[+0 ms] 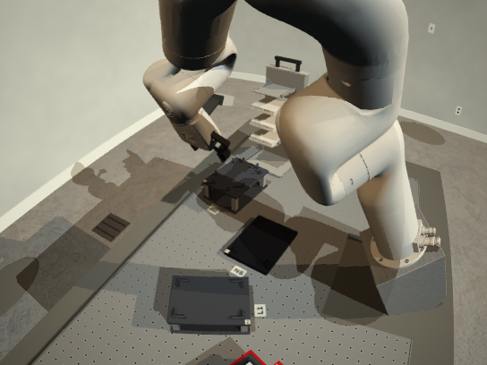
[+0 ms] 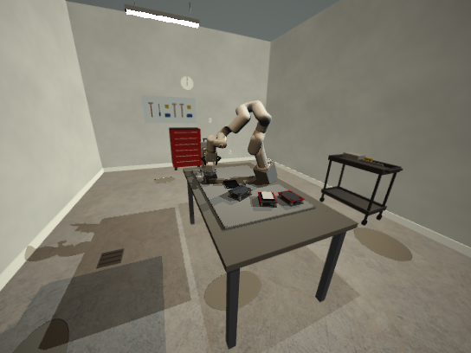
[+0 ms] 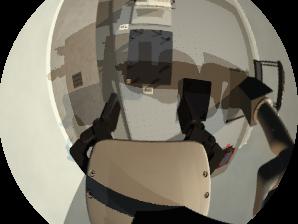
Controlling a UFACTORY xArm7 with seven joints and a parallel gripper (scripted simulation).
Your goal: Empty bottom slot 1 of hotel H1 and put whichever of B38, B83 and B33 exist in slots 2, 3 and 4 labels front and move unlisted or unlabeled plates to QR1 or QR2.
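Plate hotel H1 stands at the far end of the deck, behind the arm's elbow, its shelves partly hidden; pale plates seem to sit in several slots, but no label can be read, so what stands right cannot be told. The gripper hangs spread wide and empty over the raised nest just in front of the hotel, tilted toward it. A bare black fixture stands tilted on the deck; the landing nest L1 looks bare; in the exterior view one red-rimmed quarantine nest carries a pale plate, the other looks dark. Judging by this, sorting is partly done.
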